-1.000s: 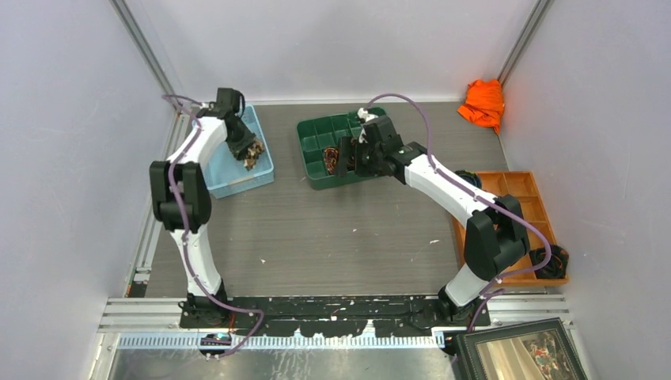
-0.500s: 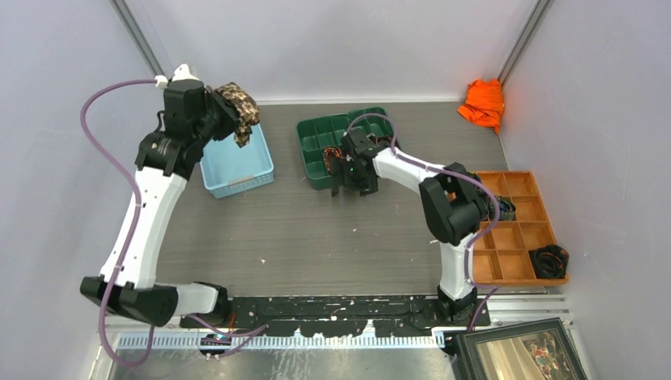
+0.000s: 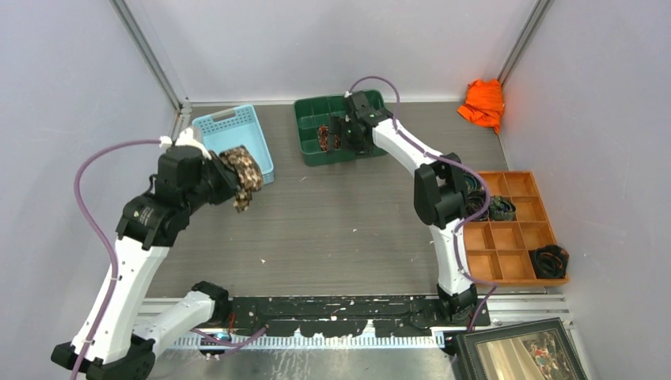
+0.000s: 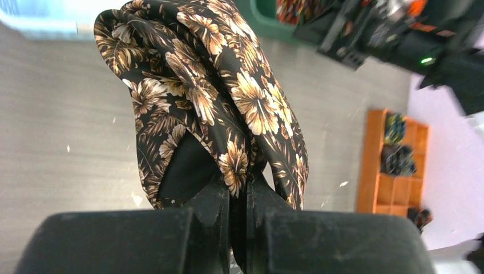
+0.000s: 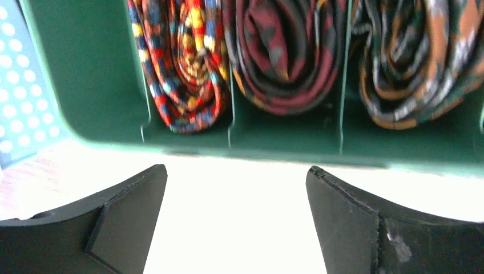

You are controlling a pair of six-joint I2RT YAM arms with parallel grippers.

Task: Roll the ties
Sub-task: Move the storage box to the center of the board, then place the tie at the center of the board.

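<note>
So the left gripper (image 4: 238, 197) is pinching a floral tie (image 4: 217, 97), black with tan flowers. Its fingers are pressing together on a fold of the fabric, and the rest is bunching up in loose loops above them. From overhead, that tie is hanging in the air over the table (image 3: 340, 229), off to the left of the green tray (image 3: 308, 111) and nearer the arm bases than the tray is. It's also just off the near corner of the blue basket (image 3: 237, 131), which is sitting just left of the tray.

The right gripper (image 5: 237, 171) is hovering at the tray, fingers spreading wide apart and gripping nothing. Its wrist camera is showing three rolled ties sitting side by side in compartments along one tray wall: a red-blue-yellow one (image 5: 182, 63), a maroon one (image 5: 285, 51) and a green-orange one (image 5: 416, 57).

A wooden organizer (image 3: 514, 237) is lying well to the right of the tray, and an orange cloth (image 3: 483, 101) is lying right of it too, by the wall.
</note>
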